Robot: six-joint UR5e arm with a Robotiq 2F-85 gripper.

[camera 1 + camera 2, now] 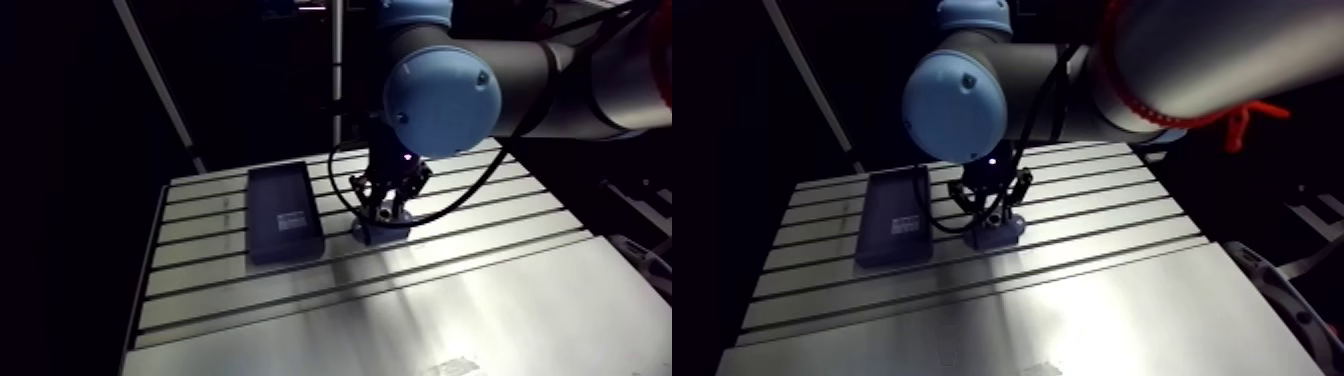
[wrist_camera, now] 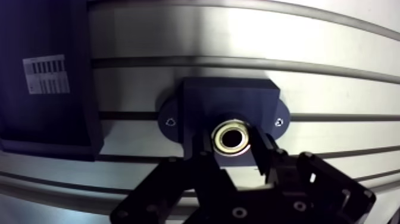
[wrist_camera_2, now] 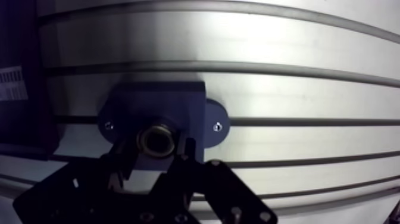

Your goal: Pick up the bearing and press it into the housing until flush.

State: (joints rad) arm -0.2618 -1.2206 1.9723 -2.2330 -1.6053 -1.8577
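Bearing [image 2: 232,137], a brass-coloured ring, sits in the bore of the dark housing [image 2: 229,95]. Gripper [image 2: 233,156] is clenched on the bearing, one finger tight against each side. The housing stands on the slotted table [image 1: 480,300], toward its far edge. Just beside it lies a flat dark box [image 1: 282,212] with a white label [image 2: 46,74].

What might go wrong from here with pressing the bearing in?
1. The bearing is held between the end effector's fingers right at the housing. If it is slightly tilted, it may jam instead of seating flush.
2. The fingers flank the bore closely, so they could hit the housing's face while pressing and stop the bearing early.
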